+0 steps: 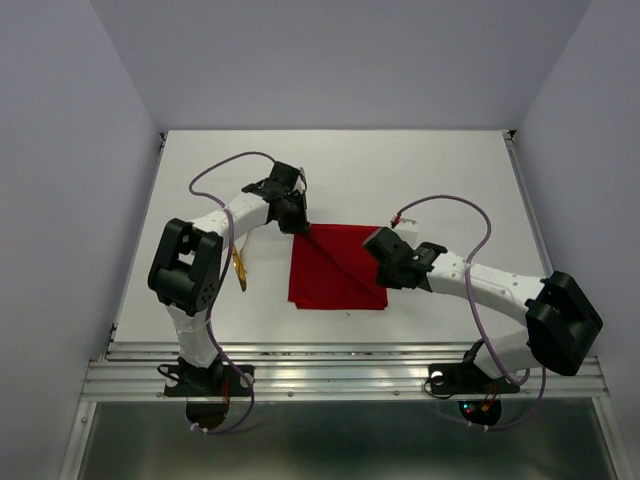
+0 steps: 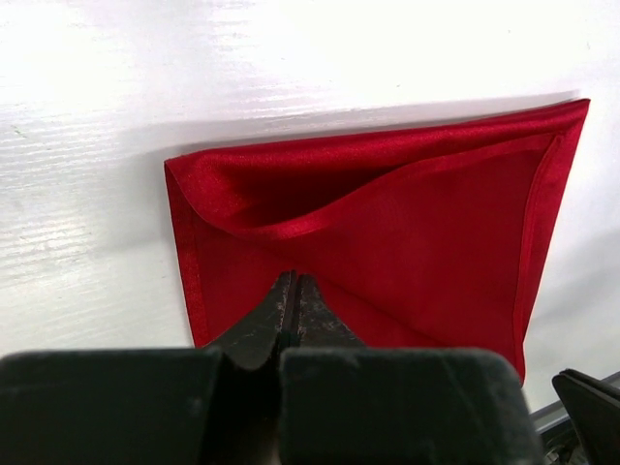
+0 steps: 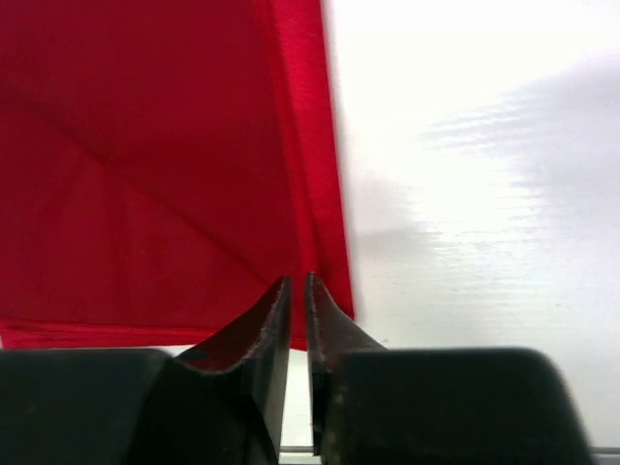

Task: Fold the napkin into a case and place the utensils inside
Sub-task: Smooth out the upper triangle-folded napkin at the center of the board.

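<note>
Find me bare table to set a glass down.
Bare: the far strip of table beyond the napkin, and the near strip between napkin and arm bases. Crowded: the napkin's far-left corner under the left gripper, its right edge by the right gripper, and the gold utensil beside the left arm.

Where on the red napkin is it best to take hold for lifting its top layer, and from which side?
Probably the top layer's hemmed edge of the napkin, where it bows up off the layer beneath. Come from above, jaws across the hem; elsewhere the cloth lies flat on the table.
</note>
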Controlling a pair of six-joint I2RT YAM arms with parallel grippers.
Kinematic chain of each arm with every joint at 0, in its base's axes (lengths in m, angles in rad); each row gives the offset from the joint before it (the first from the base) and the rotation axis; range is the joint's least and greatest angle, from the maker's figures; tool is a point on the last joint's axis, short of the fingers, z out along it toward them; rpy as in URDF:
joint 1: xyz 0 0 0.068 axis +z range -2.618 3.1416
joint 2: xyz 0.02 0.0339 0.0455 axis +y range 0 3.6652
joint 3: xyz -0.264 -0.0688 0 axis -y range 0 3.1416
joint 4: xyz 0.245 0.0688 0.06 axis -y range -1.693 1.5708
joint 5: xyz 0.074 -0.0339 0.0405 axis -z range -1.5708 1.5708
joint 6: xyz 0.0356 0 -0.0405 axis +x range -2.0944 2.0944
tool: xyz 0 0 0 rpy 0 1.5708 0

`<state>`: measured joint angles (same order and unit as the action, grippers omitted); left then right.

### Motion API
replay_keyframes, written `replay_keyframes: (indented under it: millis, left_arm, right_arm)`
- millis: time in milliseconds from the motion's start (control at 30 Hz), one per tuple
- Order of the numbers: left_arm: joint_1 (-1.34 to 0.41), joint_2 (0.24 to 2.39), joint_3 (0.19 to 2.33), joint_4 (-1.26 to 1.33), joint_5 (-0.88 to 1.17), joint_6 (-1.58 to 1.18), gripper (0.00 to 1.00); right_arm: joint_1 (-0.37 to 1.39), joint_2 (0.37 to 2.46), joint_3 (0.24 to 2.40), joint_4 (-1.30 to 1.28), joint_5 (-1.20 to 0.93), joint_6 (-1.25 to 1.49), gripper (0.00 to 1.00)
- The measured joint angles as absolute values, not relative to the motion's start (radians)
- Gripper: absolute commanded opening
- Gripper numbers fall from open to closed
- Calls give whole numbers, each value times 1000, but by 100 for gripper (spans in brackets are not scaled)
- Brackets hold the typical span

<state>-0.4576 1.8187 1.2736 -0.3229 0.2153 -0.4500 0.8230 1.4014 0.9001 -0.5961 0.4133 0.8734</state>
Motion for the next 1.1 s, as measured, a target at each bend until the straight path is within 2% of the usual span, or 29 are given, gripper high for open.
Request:
replay_keyframes:
  millis: [367, 1100]
  left_arm:
    - [-458, 1835, 1295, -330, 206, -442, 0]
    - [-458, 1862, 1296, -333, 210, -429, 0]
  right_arm:
    - [785, 1446, 799, -632, 429, 912, 1]
    - [785, 1476, 771, -480, 293, 802, 1]
